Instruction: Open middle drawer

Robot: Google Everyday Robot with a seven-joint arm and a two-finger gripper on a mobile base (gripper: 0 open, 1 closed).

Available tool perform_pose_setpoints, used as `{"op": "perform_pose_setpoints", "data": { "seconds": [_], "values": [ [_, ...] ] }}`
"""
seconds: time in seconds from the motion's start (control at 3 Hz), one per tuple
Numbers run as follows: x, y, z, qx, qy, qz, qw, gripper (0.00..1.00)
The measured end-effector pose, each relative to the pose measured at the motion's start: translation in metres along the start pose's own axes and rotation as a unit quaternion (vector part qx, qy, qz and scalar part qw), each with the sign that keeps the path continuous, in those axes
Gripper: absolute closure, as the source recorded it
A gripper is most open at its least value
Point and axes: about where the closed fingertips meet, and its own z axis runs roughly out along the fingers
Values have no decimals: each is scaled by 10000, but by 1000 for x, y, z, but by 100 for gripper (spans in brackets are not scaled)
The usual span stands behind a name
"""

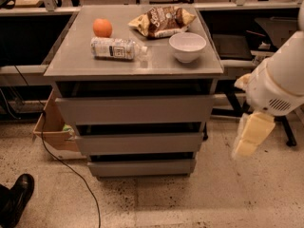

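Note:
The grey cabinet [61,63] has three stacked drawer fronts. The middle drawer [140,143] is the flat, handle-less front between the taller top front [135,109] and the shortest bottom front [142,166]. It looks shut, with a dark gap above it. My gripper [248,137], cream coloured, hangs from the white arm [280,82] to the right of the cabinet, a little above the cabinet top's height. It is apart from the drawer and holds nothing that I can see.
On the cabinet top lie an orange [102,27], a plastic bottle on its side [116,48], a chip bag [161,20] and a white bowl [187,45]. A cardboard box [50,127] and a cable [66,167] are at the left. A shoe [16,196] is at the bottom left.

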Motion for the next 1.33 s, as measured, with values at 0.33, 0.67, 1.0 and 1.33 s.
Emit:
{"op": "perform_pose_setpoints", "data": {
  "seconds": [0.33, 0.67, 1.0, 1.33],
  "values": [
    [-3, 16, 63, -198, -208, -55, 9996, 0],
    [-9, 30, 123, -375, -362, -113, 9986, 0],
    [-12, 51, 173, -639, -428, -97, 9970, 0],
    [-14, 55, 176, -667, -466, -72, 9967, 0]
  ]
}}
